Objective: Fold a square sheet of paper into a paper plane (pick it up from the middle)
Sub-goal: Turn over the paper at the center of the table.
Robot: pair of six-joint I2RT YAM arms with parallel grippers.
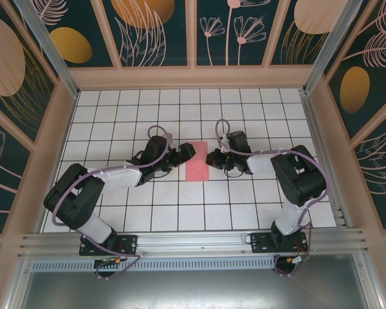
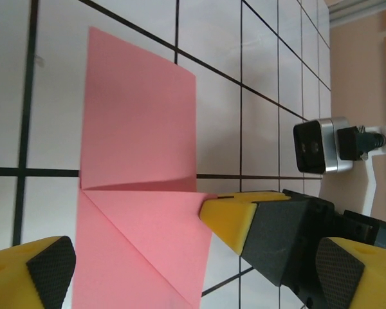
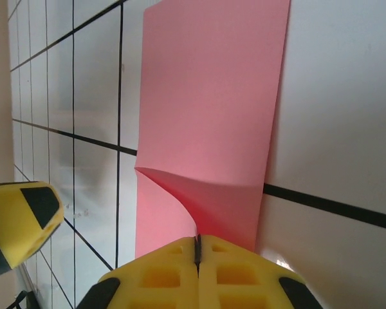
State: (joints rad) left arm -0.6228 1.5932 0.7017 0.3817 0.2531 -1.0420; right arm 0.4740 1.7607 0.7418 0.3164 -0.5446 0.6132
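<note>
Looking down onto a white gridded table (image 1: 116,109). Shows the square sheet of paper (image 1: 197,163), pink and folded narrower, lying at frame centre. Sets the left gripper (image 1: 183,154) at the sheet's left edge, jaws wide apart above it. Sets the right gripper (image 1: 212,158) at the right edge, fingers pressed together on the paper's rim, raising a small curl there.

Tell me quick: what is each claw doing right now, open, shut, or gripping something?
Left gripper: open, holding nothing.
Right gripper: shut, pinching the edge of the pink paper.
</note>
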